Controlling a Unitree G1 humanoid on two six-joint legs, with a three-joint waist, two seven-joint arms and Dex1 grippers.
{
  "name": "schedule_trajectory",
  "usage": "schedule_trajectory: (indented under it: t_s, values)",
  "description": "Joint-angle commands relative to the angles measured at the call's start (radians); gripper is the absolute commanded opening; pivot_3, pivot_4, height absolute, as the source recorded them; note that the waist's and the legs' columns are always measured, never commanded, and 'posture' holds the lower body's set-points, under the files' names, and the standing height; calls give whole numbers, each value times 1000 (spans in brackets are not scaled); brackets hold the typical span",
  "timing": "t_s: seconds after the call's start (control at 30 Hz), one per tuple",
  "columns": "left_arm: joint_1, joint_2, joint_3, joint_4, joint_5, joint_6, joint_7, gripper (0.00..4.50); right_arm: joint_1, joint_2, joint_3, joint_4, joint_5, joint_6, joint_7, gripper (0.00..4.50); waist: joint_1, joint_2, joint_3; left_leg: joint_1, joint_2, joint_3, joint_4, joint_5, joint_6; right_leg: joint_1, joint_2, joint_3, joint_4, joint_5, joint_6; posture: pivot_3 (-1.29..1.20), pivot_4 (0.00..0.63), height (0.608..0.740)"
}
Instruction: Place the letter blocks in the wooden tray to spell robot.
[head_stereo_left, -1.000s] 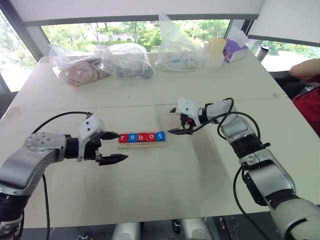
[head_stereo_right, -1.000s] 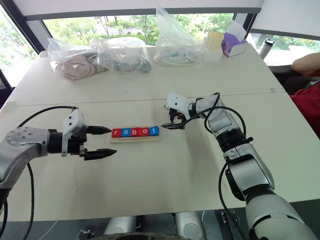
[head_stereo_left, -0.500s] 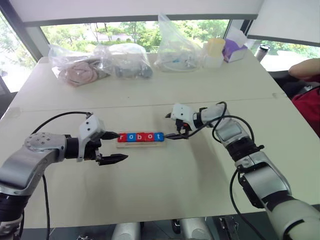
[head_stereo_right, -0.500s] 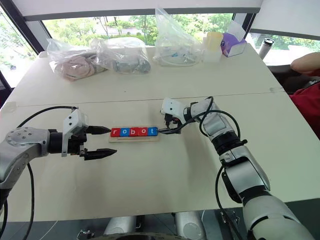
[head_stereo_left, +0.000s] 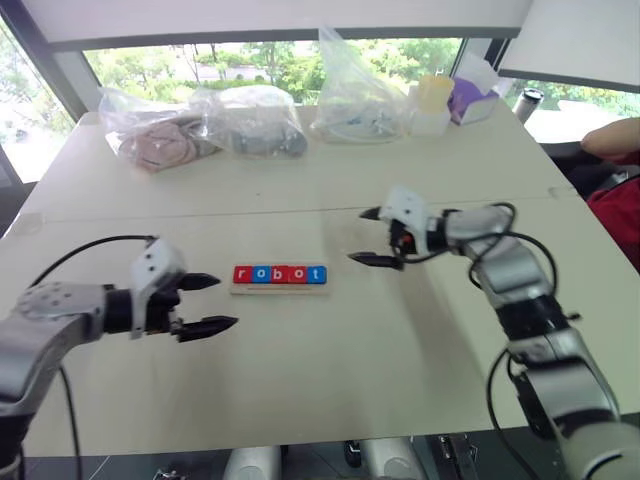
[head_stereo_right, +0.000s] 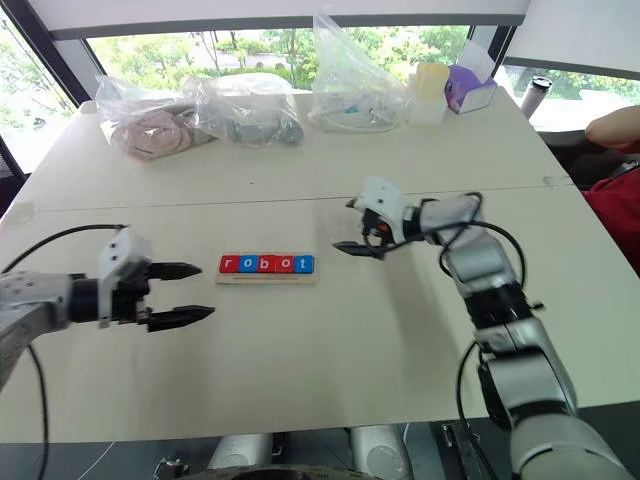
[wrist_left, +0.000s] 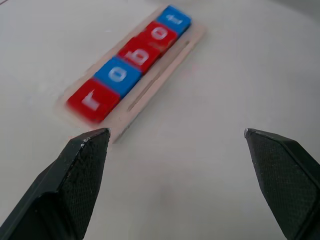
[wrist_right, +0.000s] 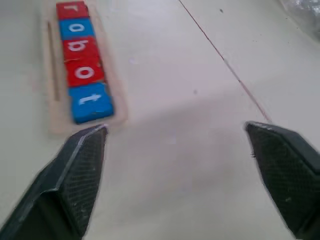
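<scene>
The letter blocks (head_stereo_left: 280, 274) are sitting in the wooden tray (head_stereo_left: 280, 288), spelling robot. Left pincer (head_stereo_left: 205, 304) and right pincer (head_stereo_left: 372, 238) are hanging open and empty on either side of it.

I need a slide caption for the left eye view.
Blocks spell robot in tray; both grippers, left and right, open beside it.

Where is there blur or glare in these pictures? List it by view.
Left wrist view: the letter blocks are smeared, worst at the near red one. Right wrist view: the wooden tray and the gripper fingers look soft. Left eye view: the window behind the plastic bags is bright, washing out that table edge.
</scene>
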Motion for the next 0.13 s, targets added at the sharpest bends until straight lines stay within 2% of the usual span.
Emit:
schedule_trajectory:
  t_s: [0.03,0.13]
  values:
    - [114,2,134,-53,-9,31,19,4500,175,-19,-120,-365,188,278,-58,4488,-1,0,0,0,0,0,0,0,0,0,0,0,0,0,0,0,150,740]
    - [142,-30,172,-71,-26,51,69,4500,283,31,-160,-518,252,420,-178,4488,-1,0,0,1,1,0,1,0,0,0,0,1,0,-2,-2,0,150,740]
